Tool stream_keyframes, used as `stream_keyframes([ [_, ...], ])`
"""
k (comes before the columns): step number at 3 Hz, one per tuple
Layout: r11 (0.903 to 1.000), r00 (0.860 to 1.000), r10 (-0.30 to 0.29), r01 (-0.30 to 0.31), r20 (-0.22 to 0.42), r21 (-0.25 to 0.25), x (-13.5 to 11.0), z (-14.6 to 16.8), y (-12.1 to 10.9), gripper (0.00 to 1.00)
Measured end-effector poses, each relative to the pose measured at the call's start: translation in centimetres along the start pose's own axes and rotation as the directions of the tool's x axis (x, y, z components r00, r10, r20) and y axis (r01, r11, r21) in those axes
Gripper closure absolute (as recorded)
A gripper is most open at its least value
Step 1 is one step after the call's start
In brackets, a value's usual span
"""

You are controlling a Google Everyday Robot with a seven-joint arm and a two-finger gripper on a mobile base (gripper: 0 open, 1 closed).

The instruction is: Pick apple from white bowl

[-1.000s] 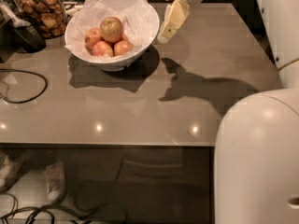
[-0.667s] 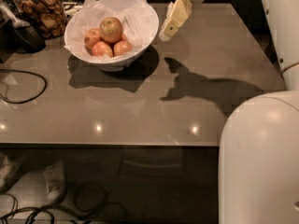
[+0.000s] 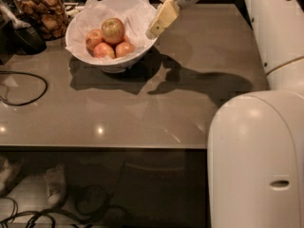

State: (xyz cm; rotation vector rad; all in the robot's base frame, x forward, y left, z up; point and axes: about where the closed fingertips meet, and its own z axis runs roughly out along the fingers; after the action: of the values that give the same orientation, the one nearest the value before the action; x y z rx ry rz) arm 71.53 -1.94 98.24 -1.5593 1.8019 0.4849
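Note:
The apple (image 3: 113, 30) is yellow-green with a reddish blush and sits on top of three smaller pinkish-red apples (image 3: 108, 49) in the white bowl (image 3: 114, 63), which is lined with crumpled white paper. The bowl stands at the back left of the grey table (image 3: 142, 108). My gripper (image 3: 160, 20) hangs just right of the bowl's rim, above table level, its cream fingers pointing down-left toward the bowl. It holds nothing.
A glass jar of brown snacks (image 3: 42, 11) stands left of the bowl at the back. A dark object (image 3: 23, 34) lies beside it and a black cable (image 3: 21, 87) loops on the table's left. My white arm and base (image 3: 256, 151) fill the right side.
The view has not shifted, and the bowl sits in the same place. My gripper has moved left, closer to the bowl's right rim.

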Motion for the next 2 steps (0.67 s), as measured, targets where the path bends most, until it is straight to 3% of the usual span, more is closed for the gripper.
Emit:
stream_keyframes([
  [1,0.9962,0.999,-0.052,0.051,-0.015,-0.071,-1.24,3.38,0.21,0.0],
  [2,0.9969,0.999,-0.048,0.047,-0.005,-0.063,-1.51,3.46,-0.12,0.0],
])
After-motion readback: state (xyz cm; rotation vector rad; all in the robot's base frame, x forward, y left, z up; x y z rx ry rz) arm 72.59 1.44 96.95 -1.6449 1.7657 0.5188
